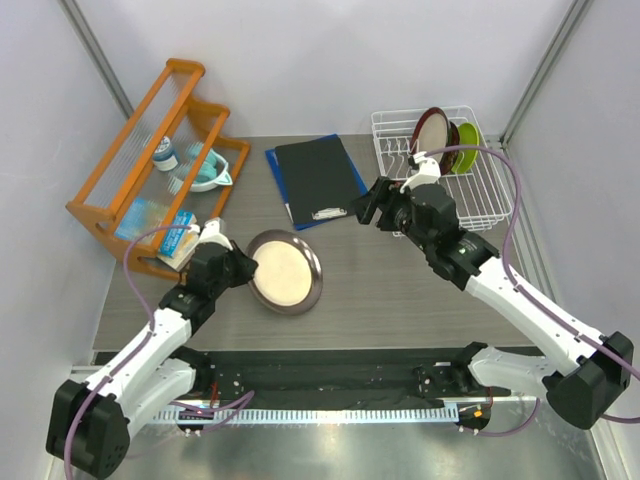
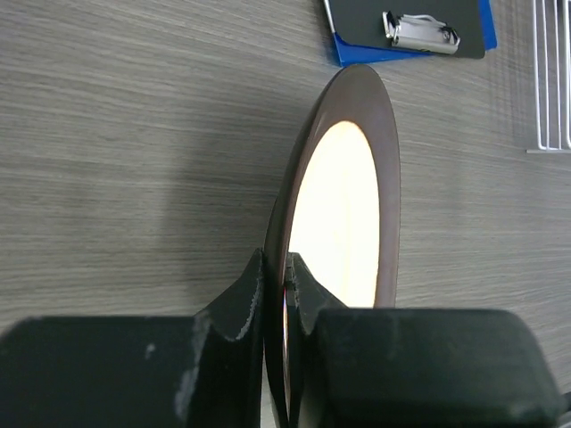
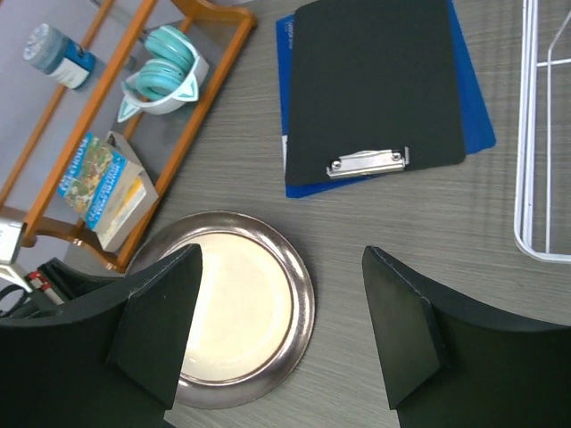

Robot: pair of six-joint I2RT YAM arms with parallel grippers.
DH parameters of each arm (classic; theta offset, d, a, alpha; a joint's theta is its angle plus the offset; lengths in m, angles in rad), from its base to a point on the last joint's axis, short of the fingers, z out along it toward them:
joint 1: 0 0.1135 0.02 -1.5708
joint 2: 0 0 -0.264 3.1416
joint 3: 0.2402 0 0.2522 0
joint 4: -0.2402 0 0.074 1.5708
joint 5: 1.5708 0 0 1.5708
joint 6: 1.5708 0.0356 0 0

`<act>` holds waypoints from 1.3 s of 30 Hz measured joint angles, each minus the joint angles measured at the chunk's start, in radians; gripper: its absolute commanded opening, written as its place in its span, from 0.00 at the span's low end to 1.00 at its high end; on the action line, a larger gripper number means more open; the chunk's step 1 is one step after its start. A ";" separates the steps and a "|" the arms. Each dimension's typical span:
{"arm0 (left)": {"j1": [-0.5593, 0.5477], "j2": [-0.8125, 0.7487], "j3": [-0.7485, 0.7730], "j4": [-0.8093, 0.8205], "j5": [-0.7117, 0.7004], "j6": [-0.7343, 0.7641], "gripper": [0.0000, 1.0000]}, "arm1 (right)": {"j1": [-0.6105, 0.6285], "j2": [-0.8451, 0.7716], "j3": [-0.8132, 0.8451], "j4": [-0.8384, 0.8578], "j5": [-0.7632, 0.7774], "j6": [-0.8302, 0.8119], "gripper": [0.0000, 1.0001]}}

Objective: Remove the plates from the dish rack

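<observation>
My left gripper [image 1: 243,268] is shut on the near rim of the brown-grey rimmed plate [image 1: 286,272], which lies low over the table, left of centre. In the left wrist view the fingers [image 2: 250,294] pinch that plate [image 2: 343,214] edge-on. The right wrist view shows it from above [image 3: 234,308]. The red-rimmed plate [image 1: 431,130] stands upright in the white wire dish rack [image 1: 480,192] at the back right. My right gripper [image 1: 366,205] is open and empty, hovering left of the rack over the table [image 3: 281,334].
A black clipboard on a blue folder [image 1: 317,178] lies at the back centre. A dark red plate [image 1: 452,138] and a lime-green plate [image 1: 468,142] stand in the rack behind the red-rimmed plate. An orange wooden shelf [image 1: 155,160] with small items stands at the back left.
</observation>
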 measured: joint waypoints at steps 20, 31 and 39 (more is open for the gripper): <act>0.000 0.297 0.061 0.097 -0.101 -0.060 0.25 | -0.248 0.135 0.082 -0.100 0.099 -0.118 0.79; 0.000 0.400 0.077 0.073 -0.153 -0.051 0.44 | -0.338 0.256 0.125 -0.111 0.069 -0.160 0.79; 0.000 0.418 0.079 0.029 -0.191 -0.048 0.57 | -0.401 0.335 0.190 -0.119 0.063 -0.194 0.79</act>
